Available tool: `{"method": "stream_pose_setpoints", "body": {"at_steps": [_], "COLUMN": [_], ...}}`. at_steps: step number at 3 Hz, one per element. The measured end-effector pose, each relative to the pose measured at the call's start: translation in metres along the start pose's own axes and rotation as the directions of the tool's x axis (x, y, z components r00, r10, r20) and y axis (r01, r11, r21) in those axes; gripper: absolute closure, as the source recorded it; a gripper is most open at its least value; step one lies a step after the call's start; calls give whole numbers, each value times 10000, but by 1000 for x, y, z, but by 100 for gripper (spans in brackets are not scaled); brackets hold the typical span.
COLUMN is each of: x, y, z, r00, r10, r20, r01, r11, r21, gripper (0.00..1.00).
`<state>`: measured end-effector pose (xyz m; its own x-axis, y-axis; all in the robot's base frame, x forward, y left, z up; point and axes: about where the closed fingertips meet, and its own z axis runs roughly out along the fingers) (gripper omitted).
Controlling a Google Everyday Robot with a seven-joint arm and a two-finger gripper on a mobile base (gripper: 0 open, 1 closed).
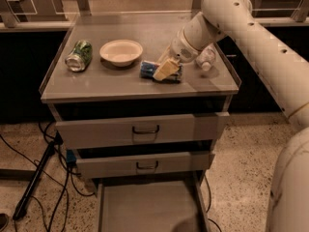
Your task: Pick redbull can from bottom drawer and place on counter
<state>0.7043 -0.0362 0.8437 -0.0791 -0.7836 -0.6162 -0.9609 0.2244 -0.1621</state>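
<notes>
The redbull can [146, 70] lies on its side on the counter [120, 85], right of the middle near the front, with its blue end pointing left. My gripper [166, 70] is down at the can, covering its right part, and the white arm reaches in from the upper right. The bottom drawer [145, 207] is pulled open below, and its flat grey floor is bare.
A green can [79, 55] lies on its side at the counter's left. A white bowl [121, 51] stands beside it. A clear plastic bottle [206, 58] lies behind my arm at the right. The two upper drawers [145, 129] are closed. Cables [41, 170] run over the floor at the left.
</notes>
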Motion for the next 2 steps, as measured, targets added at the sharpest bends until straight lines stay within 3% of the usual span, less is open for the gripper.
{"method": "stream_pose_setpoints", "body": {"at_steps": [1,2], "x": [0,0], "y": [0,0], "z": [0,0], "r00": [10000,10000], "r10": [0,0], "r20": [0,0], "r01": [0,0], "r11": [10000,10000], "r21": [-1,-1], "gripper": [0,0]}}
